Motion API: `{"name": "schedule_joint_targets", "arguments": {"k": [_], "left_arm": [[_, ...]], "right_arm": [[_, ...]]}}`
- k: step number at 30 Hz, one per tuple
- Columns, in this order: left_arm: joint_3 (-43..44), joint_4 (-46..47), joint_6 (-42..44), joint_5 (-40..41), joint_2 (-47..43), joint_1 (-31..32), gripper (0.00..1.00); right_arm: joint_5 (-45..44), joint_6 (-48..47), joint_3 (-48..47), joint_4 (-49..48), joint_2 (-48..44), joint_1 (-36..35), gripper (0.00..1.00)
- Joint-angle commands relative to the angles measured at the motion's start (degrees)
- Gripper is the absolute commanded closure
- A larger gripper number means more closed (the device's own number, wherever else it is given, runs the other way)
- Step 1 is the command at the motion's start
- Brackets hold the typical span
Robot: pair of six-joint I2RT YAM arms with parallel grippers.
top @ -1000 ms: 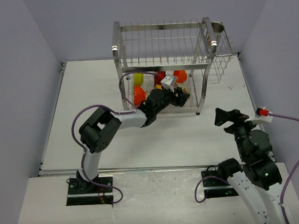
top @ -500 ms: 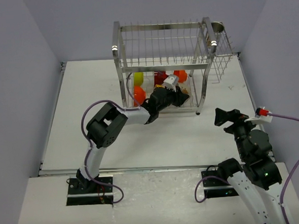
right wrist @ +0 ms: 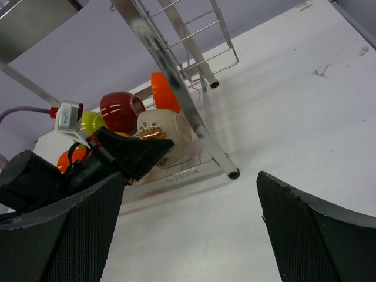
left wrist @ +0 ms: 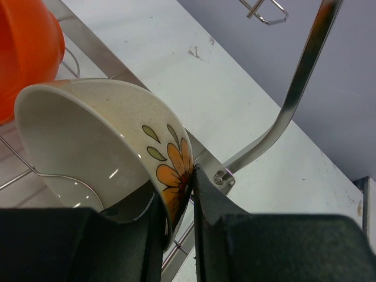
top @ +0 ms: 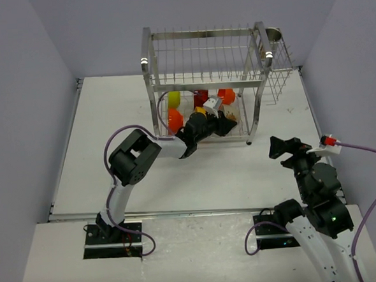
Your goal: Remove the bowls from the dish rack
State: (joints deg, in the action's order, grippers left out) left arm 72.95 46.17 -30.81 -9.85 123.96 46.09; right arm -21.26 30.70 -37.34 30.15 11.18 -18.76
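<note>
flowered bowl [left wrist: 88, 135]: lower rim is hidden behind left gripper [left wrist: 189, 182] | orange bowl [left wrist: 26, 53]: is cut off at left edge | dish rack [right wrist: 154, 44]: top is cut off | right gripper [right wrist: 189, 175]: finger bases are cut off below

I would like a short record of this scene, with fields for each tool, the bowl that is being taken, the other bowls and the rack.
left tool: closed on the rim of the flower-patterned bowl, one finger inside, one outside
right tool: open, holding nothing, apart from the dish rack
flower-patterned bowl: tilted, in the rack's lower tier
other bowls in the lower tier: orange bowl, dark red bowl, lime-green bowl, orange-red bowl
upper tier: no bowl seen
</note>
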Motion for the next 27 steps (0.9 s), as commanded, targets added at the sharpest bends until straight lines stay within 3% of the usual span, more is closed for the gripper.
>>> {"name": "schedule_joint_targets", "arguments": {"k": [1,11,17,27], "left_arm": [[-2.2,4.7,3.6,1.1,-4.5,-0.6,1.0],[-3.7,14.2,1.2,-2.9,-4.7,-1.5,1.0],[-4.0,26.4,-7.6,-9.1,-1.9,-4.3,1.0],[-2.1,37.8,-18.2,-13.5,1.5,-5.6,1.0]], "right_arm": [[1.1,-1.1,0.1,-2.1,0.6,-0.1,0.05],[1.5,-1.2,0.3,-2.2,0.7,-0.1,0.05],[1.8,-1.2,0.5,-2.3,0.8,-0.1,0.05],[2.0,-1.3,0.9,-2.8,1.5,-0.1,0.05]]}}
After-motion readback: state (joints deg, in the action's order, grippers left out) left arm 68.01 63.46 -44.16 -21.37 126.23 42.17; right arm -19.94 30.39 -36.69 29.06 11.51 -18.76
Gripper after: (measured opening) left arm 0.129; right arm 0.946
